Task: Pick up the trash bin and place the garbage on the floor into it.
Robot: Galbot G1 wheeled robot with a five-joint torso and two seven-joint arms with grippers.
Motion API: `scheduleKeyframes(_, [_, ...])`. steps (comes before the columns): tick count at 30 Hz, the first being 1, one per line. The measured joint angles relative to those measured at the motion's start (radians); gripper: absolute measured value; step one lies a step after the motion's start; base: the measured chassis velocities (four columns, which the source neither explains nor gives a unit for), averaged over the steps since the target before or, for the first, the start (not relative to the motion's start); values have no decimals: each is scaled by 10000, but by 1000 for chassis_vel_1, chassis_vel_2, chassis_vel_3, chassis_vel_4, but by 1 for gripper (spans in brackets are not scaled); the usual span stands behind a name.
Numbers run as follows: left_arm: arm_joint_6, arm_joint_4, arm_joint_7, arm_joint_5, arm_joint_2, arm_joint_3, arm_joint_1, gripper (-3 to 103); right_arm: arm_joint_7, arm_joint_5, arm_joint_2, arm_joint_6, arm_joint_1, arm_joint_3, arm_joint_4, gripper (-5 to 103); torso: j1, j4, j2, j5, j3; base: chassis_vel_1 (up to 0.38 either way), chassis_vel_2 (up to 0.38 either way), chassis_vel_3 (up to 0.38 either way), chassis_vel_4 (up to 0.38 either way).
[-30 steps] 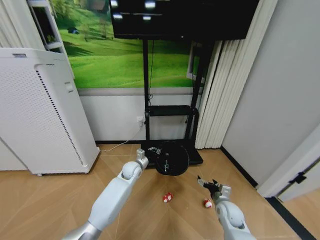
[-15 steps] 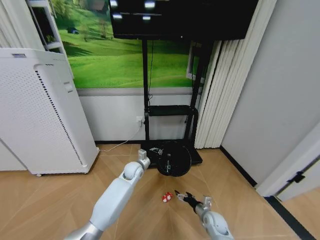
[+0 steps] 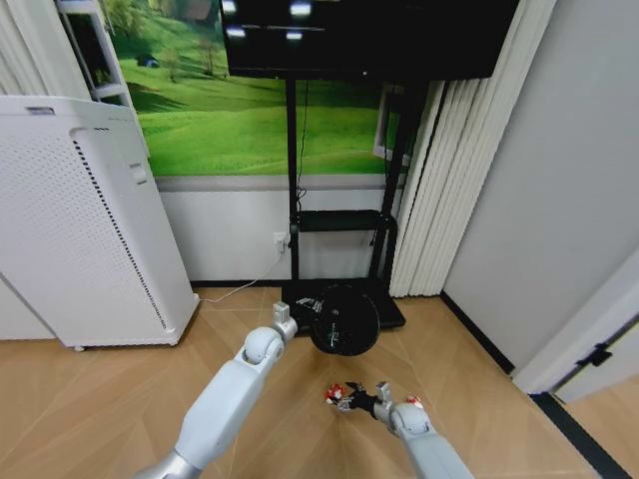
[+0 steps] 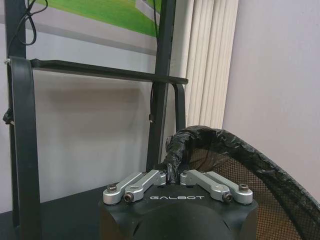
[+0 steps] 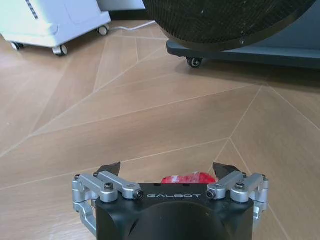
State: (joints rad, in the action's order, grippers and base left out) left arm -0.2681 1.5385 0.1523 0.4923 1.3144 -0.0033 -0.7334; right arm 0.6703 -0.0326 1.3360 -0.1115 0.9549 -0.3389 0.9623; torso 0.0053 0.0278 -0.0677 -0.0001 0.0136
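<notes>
Head view: the left gripper clenches the rim of the trash bin, held off the floor and tipped so its mouth faces back toward the robot — presumably to keep it ready as a target. At about 5 o'clock from the bin, the right gripper sits low over a red-and-white scrap, fingers spread to either side of it, not yet closed. A second scrap lies just beside the right forearm. The scraps are too small to give a long axis.
</notes>
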Motion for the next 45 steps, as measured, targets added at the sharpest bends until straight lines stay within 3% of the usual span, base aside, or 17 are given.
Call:
scheduleKeyframes(8, [10, 114, 120, 1, -34, -313, -178, 7, -463, 558, 240, -4, -740, 329, -1131, 100, -1, 0, 0, 0, -1, 0, 0, 0, 0])
scheduleKeyframes(15, [29, 180, 242, -25, -68, -488, -329, 7, -1380, 893, 318, -273, -916, 518, -1578, 100, 0, 0, 0, 1, 0, 0, 0, 0, 0])
scheduleKeyframes(21, [62, 221, 259, -84, -25, -550, -456, 7, -2774, -127, 324, -1354, -597, 757, -1017, 100, 0, 1, 0, 0, -1, 0, 0, 0, 0])
scheduleKeyframes(23, [69, 235, 260, -125, 25, -570, -518, 7, -4336, -2167, 326, -2959, -215, 1102, -31, 100, -1, 1, -1, 1, -2, 0, 0, 0, 0])
scheduleKeyframes(24, [69, 235, 260, -125, 25, -570, -518, 7, -4336, -2167, 326, -2959, -215, 1102, -31, 100, -1, 1, -1, 1, -2, 0, 0, 0, 0])
scheduleKeyframes(26, [93, 239, 265, -192, 69, -584, -582, 7, -5445, -3709, 407, -3564, -27, 1300, 422, 100, 0, 2, 0, 1, -2, 0, 0, 0, 0])
scheduleKeyframes(27, [93, 239, 265, -192, 69, -584, -582, 7, -5445, -3709, 407, -3564, -27, 1300, 422, 100, 0, 2, 0, 1, -2, 0, 0, 0, 0])
scheduleKeyframes(29, [103, 263, 275, -233, 89, -584, -647, 7, -6341, -4432, 558, -3516, 2, 1417, 448, 100, 0, 1, 0, 0, -2, 0, 0, 0, 0])
scheduleKeyframes(40, [145, 365, 283, -375, 48, -595, -772, 7, -8882, -5414, 1173, -3332, -523, 1320, -158, 100, -1, 0, 0, 0, -2, 0, 0, 0, 0])
scheduleKeyframes(45, [161, 403, 294, -411, 17, -654, -837, 7, -10163, -6007, 1459, -3828, -693, 1303, -232, 100, -1, 0, 0, 1, -1, 0, 0, 0, 0])
